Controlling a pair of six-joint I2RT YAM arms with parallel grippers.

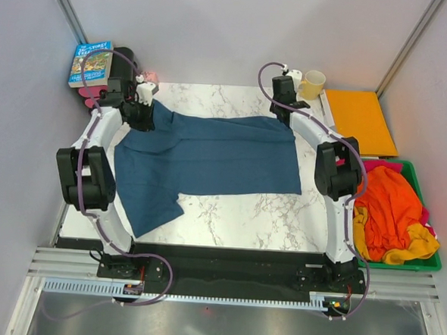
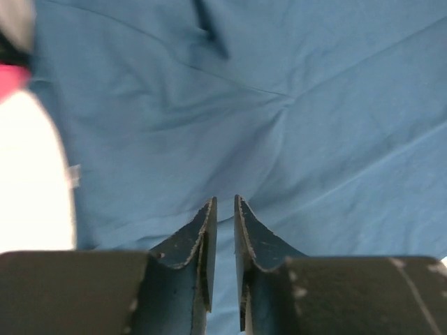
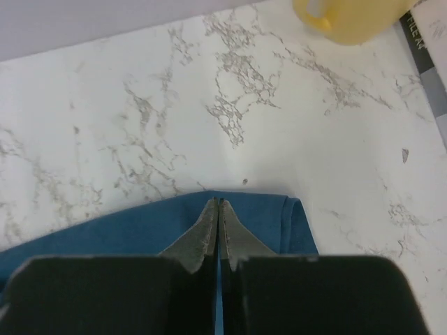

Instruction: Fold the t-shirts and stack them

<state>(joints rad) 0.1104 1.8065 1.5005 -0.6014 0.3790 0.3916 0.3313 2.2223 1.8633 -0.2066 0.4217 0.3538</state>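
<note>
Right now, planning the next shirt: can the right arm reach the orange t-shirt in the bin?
Probably: the orange t-shirt lies uncovered in the green bin beside it, and its fingers are empty.

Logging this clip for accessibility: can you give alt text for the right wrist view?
The right gripper is shut and empty above the edge of a blue shirt, near one corner, on a white marble table. A yellow cup, cut off by the frame, sits at the top right, apart from the shirt.
</note>
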